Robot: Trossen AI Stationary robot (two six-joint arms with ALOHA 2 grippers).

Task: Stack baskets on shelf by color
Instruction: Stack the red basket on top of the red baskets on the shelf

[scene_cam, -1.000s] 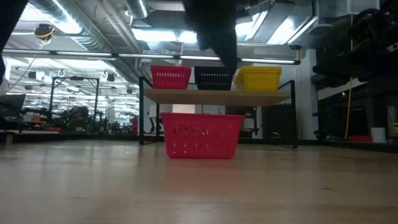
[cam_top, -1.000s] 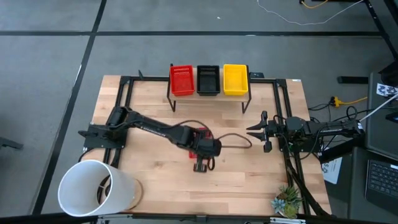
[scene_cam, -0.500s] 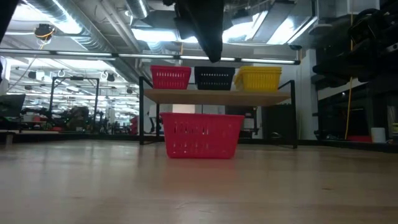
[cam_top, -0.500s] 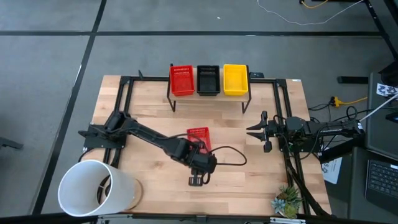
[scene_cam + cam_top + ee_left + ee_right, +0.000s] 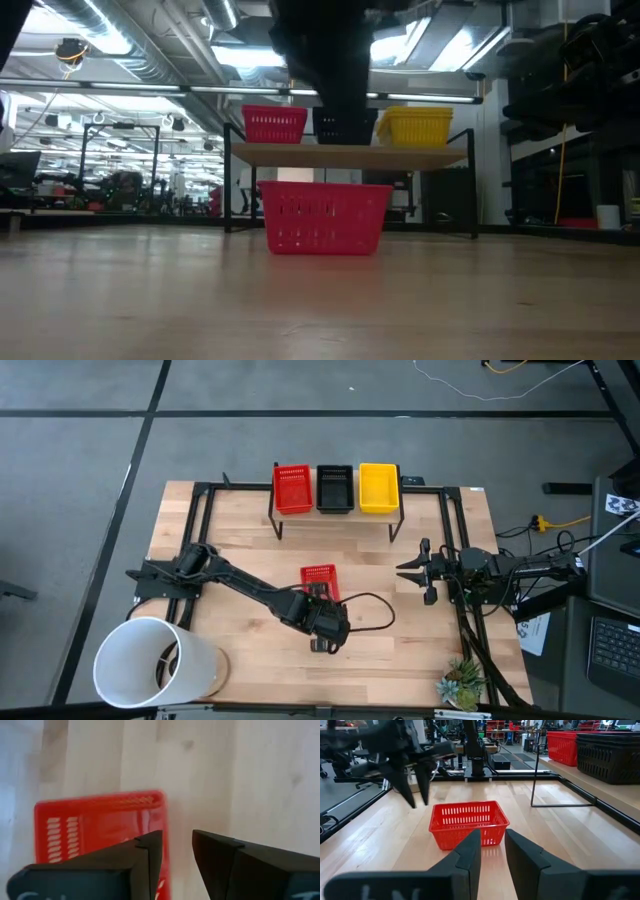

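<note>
1. The left gripper [image 5: 320,643] is hovering over mid-table, its fingers [image 5: 150,855] standing slightly parted and gripping nothing.
2. A red basket [image 5: 319,581] is sitting on the tabletop [image 5: 250,550] just at the gripper's twelve o'clock, apart from it.
3. Further toward twelve, the shelf [image 5: 337,514] is carrying a second red basket [image 5: 292,489], a black basket [image 5: 335,488] and a yellow basket [image 5: 379,487] in a row.
4. The right gripper [image 5: 412,570] is waiting at three o'clock, its fingers [image 5: 465,855] a narrow gap apart and empty.
5. A white bucket [image 5: 150,663] is lying at eight o'clock.

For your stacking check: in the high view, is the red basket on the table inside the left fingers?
No. The red basket sits free beside the left gripper.
</note>
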